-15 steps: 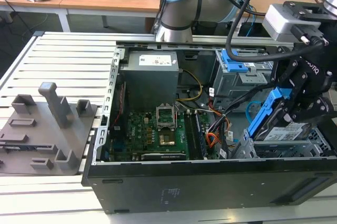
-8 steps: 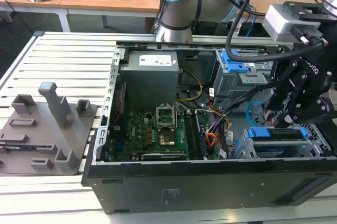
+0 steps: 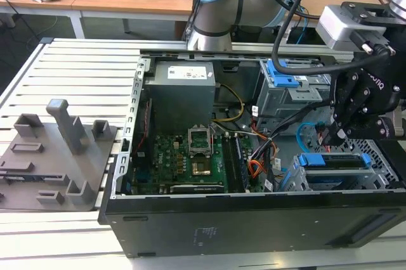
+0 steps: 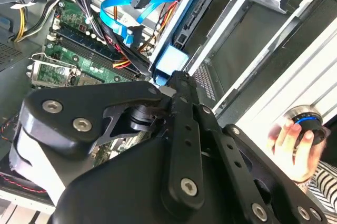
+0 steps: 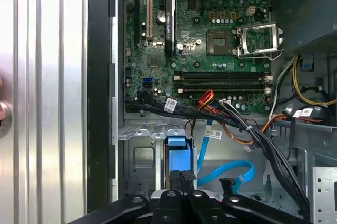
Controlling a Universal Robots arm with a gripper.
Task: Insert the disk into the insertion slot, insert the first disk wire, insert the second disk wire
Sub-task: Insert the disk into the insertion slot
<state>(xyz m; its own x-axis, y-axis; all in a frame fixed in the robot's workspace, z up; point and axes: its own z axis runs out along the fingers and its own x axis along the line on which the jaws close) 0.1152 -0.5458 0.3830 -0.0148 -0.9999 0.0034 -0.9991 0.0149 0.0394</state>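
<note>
Blue plastic noted round the flat silver disk (image 3: 333, 161), low in the black case (image 3: 254, 219) toward the exterior view's right. Found it lying in the slot (image 3: 293, 180) of the grey perforated sheet-metal cage; could not tell how deep.

Saw the black hand (image 3: 336, 135) poised just above the disk, built of angular linkage plates studded with bright screw heads. In the first wrist view, found its narrow fingers drawn together with nothing between them. Placed the tips right at the carrier's smooth blue end tab; touching or not, could not tell.

Noted a green board (image 5: 210, 66) on the case floor, with a square metal socket frame (image 5: 258, 37) and long dark memory slots. Saw a flat blue cable (image 5: 229, 170) looped just beside the disk. Traced a bundle of black, orange and yellow wires (image 5: 253, 134) crossing between board and cage, close over the way in. Found a taller grey cage with a blue latch (image 3: 285, 86) further back, and a plain grey metal box (image 3: 181, 89) beside it.

Saw the case resting on a ribbed aluminium surface (image 3: 76, 67). Noted a grey plastic fixture (image 3: 57, 149) with upright pegs at the exterior view's left, well apart from the disk. Behind the case, made out the rounded grey and pale blue arm (image 3: 219, 4).

In the second wrist view, saw a person's hand (image 4: 292, 142) on a round knob with a blue ring (image 4: 305, 120), outside the case wall, above a striped sleeve (image 4: 321, 182).
</note>
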